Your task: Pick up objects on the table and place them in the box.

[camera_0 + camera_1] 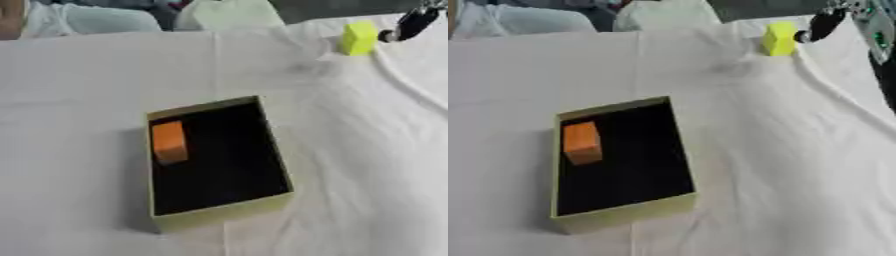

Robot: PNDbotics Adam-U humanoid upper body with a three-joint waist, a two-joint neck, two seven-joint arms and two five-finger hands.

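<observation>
An open box (219,209) with yellow-green walls and a black inside stands in the middle of the white cloth. An orange block (169,142) lies in it against the left wall, near the far end. A yellow block (358,38) rests at the far right, on the cloth, with a faint shadow (306,67) below and to its left. My right hand (819,26) comes in from the upper right corner, its dark fingers against the block's right side. The far side of the block is hidden. My left hand does not show.
The white cloth (79,100) covers the table, and a raised fold (411,90) runs down its right side. Pale bundles (227,14) lie along the far edge. Part of my right arm (877,30) shows at the right edge.
</observation>
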